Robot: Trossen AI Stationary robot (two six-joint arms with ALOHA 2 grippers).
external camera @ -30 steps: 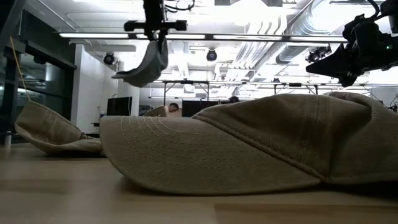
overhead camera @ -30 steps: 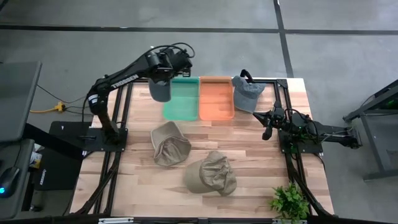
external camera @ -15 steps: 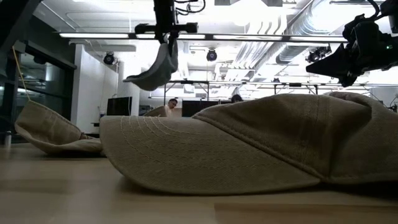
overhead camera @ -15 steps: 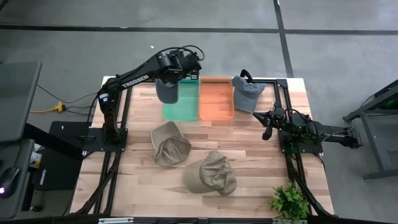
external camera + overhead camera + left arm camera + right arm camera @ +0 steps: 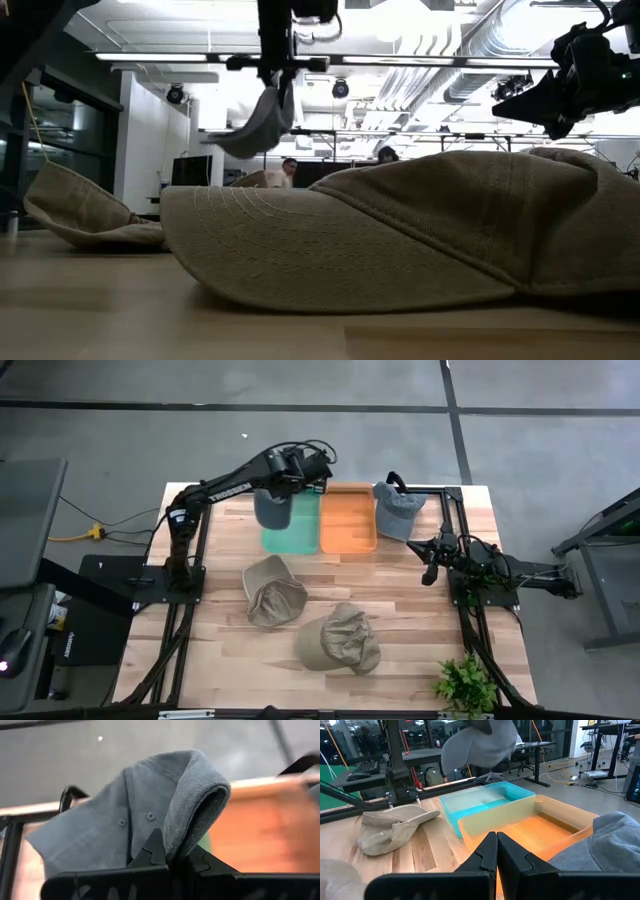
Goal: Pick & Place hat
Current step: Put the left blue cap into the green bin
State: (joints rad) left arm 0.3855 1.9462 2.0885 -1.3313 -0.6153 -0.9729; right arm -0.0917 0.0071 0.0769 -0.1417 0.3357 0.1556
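Note:
My left gripper [image 5: 292, 468] is at the far side of the table, shut on a grey cap [image 5: 272, 508] that hangs over the green bin [image 5: 290, 528]. The low view shows this cap [image 5: 255, 125] dangling high above the table. Next to the green bin sits an orange bin [image 5: 348, 520]. A second grey cap [image 5: 398, 510] lies against the orange bin's right side. Two tan caps [image 5: 272, 592] [image 5: 340, 638] rest on the table, nearer the front. My right gripper [image 5: 496, 847] is shut and waits at the right edge, touching nothing. My left gripper pinches a rolled fold of the grey cap's fabric [image 5: 182, 847] between its two fingers [image 5: 152, 852], coming from above and pointing down. The cap [image 5: 255, 125] hangs below the fingers, lifted clear of table and bins.
A small green plant [image 5: 465, 685] stands at the near right corner. The large tan cap [image 5: 400, 235] fills the front of the low view. Black frame rails [image 5: 455, 510] run along both table sides. Bare wood [image 5: 400, 590] lies between the tan caps and the right arm.
My left gripper has moved toward the table's right edge along the far side, staying shut. The hanging grey cap has travelled with it, from beside the green bin's left end to over the green bin, swinging a little.

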